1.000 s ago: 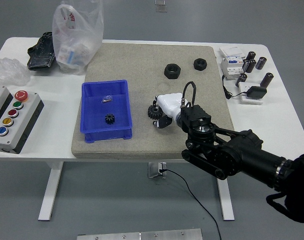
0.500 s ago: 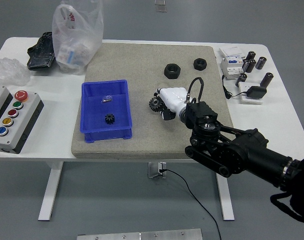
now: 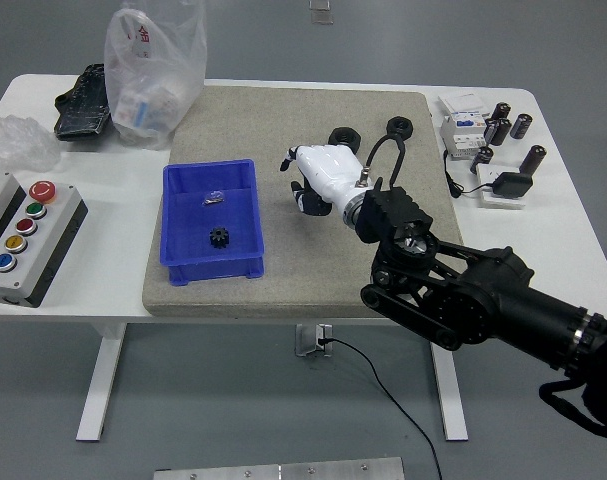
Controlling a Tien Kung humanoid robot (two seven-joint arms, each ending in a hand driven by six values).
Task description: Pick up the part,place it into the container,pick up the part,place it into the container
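My right hand (image 3: 303, 183), white with dark fingers, hangs over the middle of the tan mat (image 3: 273, 120), just right of the blue container (image 3: 212, 268). Its fingers are curled around a black gear (image 3: 306, 201), held clear of the mat. In the container lie a small black gear (image 3: 220, 238) and a small shiny piece (image 3: 214, 197). Two black nuts sit at the back of the mat: one (image 3: 342, 133) partly behind my hand, the other (image 3: 399, 127) further right. The left arm is out of view.
A plastic bag (image 3: 153, 70) and a black object (image 3: 83, 100) lie at the back left, and a button box (image 3: 23, 235) at the left. Electrical parts and dark cylinders (image 3: 493, 135) are at the right. My black forearm (image 3: 463, 295) crosses the mat's front right corner.
My right hand has risen off the mat with the black gear and moved back and slightly left, toward the container. The gear no longer rests on the mat.
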